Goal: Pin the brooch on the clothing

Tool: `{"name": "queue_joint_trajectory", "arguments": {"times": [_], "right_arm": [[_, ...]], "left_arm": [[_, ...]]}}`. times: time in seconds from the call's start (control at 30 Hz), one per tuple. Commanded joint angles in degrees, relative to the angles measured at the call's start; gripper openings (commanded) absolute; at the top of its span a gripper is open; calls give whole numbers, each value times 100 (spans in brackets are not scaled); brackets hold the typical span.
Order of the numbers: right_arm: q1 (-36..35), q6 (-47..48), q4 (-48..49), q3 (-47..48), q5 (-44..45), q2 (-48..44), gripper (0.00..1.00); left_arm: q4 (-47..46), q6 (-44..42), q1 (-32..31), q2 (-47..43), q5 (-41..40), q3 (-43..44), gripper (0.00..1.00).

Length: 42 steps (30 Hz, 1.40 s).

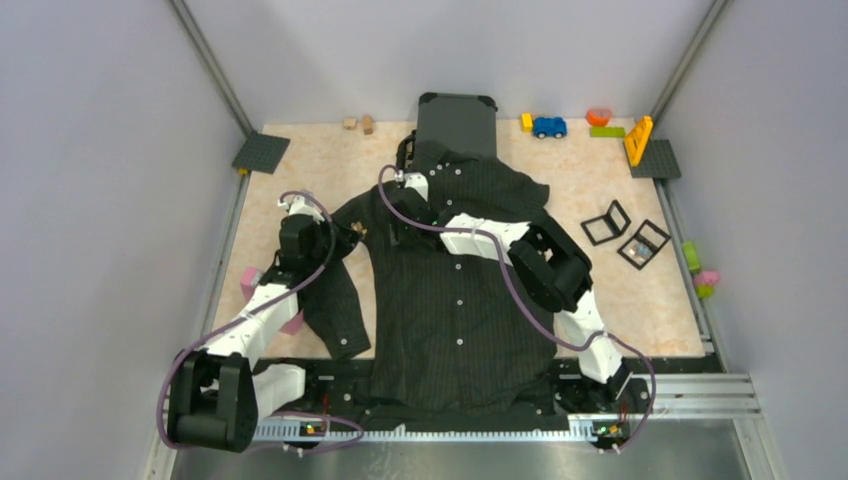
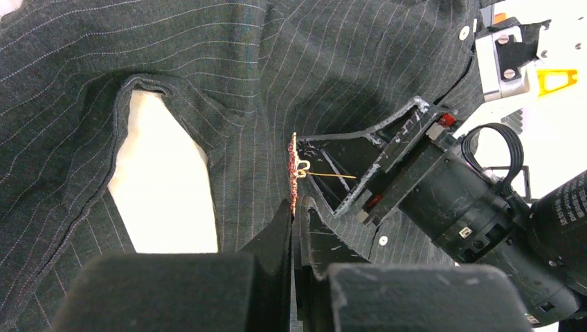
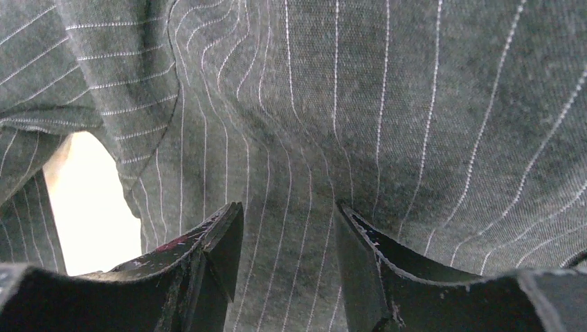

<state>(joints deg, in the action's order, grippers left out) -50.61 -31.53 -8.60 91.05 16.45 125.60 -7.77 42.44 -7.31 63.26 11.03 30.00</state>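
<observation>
Left wrist view shows the left pincer [image 2: 294,213] clamped on the small red-and-gold brooch [image 2: 293,162], its thin pin jutting clear of the black pinstriped button-up shirt [image 2: 208,55] beneath, while the right pincer [image 3: 289,228] stands open over the cloth; pinning judged not yet done.

shirt [image 2: 173,55]: dark pinstriped cloth, rumpled, fills most of the frame
gap: left of centre, pale surface [image 2: 156,187] shows between two folds of the cloth
left gripper [image 2: 293,211]: bottom centre, fingers pinched together on the brooch's lower edge
brooch [image 2: 293,169]: frame centre, upright, seen edge-on, reddish with gold trim
pin [image 2: 336,175]: thin gold wire, sticks out to the right from the brooch's back
right gripper [image 2: 320,174]: enters from lower right, jaws apart above and below the pin; contact unclear
white button [image 2: 464,31]: upper right, on the shirt
</observation>
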Motion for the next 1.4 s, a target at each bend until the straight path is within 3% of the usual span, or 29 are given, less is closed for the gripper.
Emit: {"name": "queue_joint_trajectory", "arguments": {"times": [0.0,0.23,0.4,0.67,1.1,1.23,1.37], "right_arm": [[-106,88,-52,481,470,277,53],[-180,169,-429,943,1020,634,46],[-277,221,-440,974,1172,693,32],[-272,115,-279,877,908,493,0],[-260,232,176,201,659,-718,0],[-200,308,-199,361,622,-728,19],[-195,320,-237,327,552,-650,26]], "left_arm": [[-383,-81,45,-7,52,-30,0],[-382,-98,54,-81,75,-103,0],[-427,-109,63,-65,118,-173,0],[-616,-187,63,-9,206,-281,0],[-381,-408,63,144,608,-15,0],[-403,-397,63,213,682,25,0],[-329,-374,68,178,513,23,0]]}}
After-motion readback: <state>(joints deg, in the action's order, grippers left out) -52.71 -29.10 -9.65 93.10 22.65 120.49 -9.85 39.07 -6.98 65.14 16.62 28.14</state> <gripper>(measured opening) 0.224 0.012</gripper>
